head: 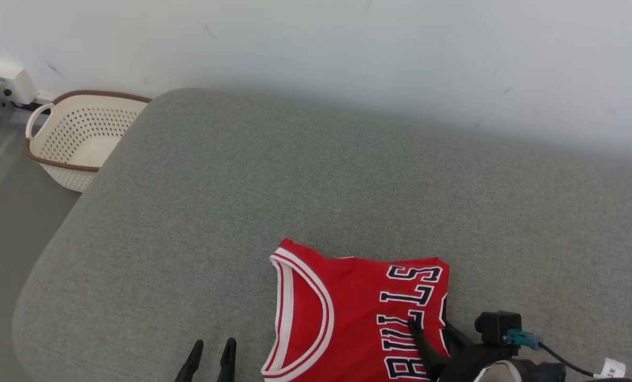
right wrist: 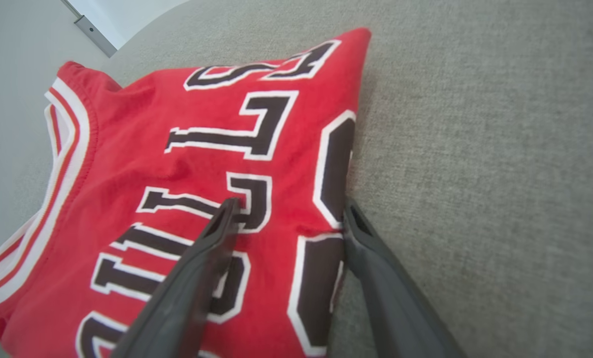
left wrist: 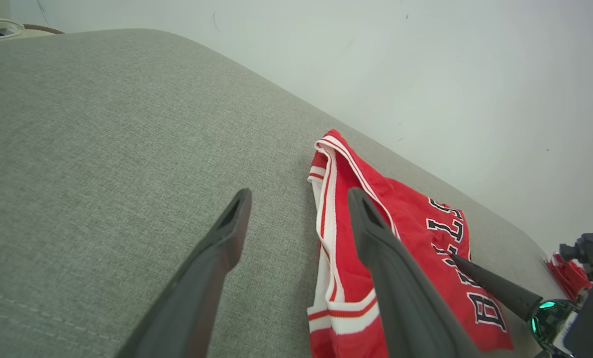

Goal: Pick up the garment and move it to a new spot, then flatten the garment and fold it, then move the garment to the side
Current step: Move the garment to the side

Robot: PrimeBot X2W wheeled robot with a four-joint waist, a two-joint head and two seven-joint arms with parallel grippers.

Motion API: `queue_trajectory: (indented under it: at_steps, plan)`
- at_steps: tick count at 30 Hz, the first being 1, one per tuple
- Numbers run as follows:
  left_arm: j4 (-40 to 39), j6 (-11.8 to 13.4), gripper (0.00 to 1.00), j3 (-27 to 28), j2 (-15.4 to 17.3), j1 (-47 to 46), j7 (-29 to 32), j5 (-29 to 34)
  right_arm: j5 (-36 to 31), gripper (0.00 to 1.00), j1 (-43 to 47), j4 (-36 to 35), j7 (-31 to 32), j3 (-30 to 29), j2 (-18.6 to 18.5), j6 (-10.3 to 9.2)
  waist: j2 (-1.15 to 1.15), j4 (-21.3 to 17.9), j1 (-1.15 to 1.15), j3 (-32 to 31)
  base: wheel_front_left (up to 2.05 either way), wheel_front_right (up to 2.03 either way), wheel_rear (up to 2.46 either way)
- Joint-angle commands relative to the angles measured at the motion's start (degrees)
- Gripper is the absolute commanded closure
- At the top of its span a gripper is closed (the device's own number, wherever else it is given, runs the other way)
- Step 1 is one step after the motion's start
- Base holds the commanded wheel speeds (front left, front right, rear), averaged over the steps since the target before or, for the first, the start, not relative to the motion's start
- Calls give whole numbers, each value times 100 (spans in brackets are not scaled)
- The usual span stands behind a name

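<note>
The garment [head: 348,318] is a red jersey with black and white lettering, lying folded and flat near the front of a grey cushion [head: 295,175]. My right gripper [head: 431,326] stands open across the garment's right edge. In the right wrist view [right wrist: 289,214] one finger rests on the lettering of the garment [right wrist: 152,159] and the other sits just off the edge on the cushion. My left gripper [head: 212,361] is open to the left of the garment, with nothing between its fingers. In the left wrist view [left wrist: 300,199] it hovers by the striped collar of the garment [left wrist: 416,223].
A cream perforated basket [head: 77,138] with a brown rim stands on the floor off the cushion's far left corner. A white wall [head: 348,53] runs along the back. Bare cushion stretches beyond and to both sides of the garment.
</note>
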Motion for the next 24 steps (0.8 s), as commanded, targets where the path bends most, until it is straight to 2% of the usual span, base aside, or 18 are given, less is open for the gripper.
queue_trajectory:
  at_steps: [1,2,3,4,9,16,24]
  plan:
    - [11,-1,0,-2,4,-7,-3,21,122,28,87,92,61,152,84,-2,0,-4,0,-17,0,0,0]
    - [19,-1,0,3,3,-4,-3,24,165,72,67,109,60,206,86,-2,0,-9,0,-33,0,0,0]
    - [24,-1,0,6,4,1,-3,31,214,84,46,121,57,259,85,-2,0,-15,0,-44,0,0,0]
    - [28,-1,0,7,4,5,-3,37,261,100,25,128,53,297,82,-2,0,-23,0,-58,0,0,0]
    - [24,-1,0,26,3,44,-3,66,338,100,-167,184,15,270,-16,-2,0,-104,0,-108,0,0,0]
    - [-16,-1,0,65,3,47,-3,106,-54,100,-258,26,6,-420,-145,-4,0,-382,0,-166,0,0,0]
    - [-63,-1,0,145,4,28,-3,175,-429,100,-133,-82,6,-927,-165,-4,0,-1121,0,-293,0,0,0]
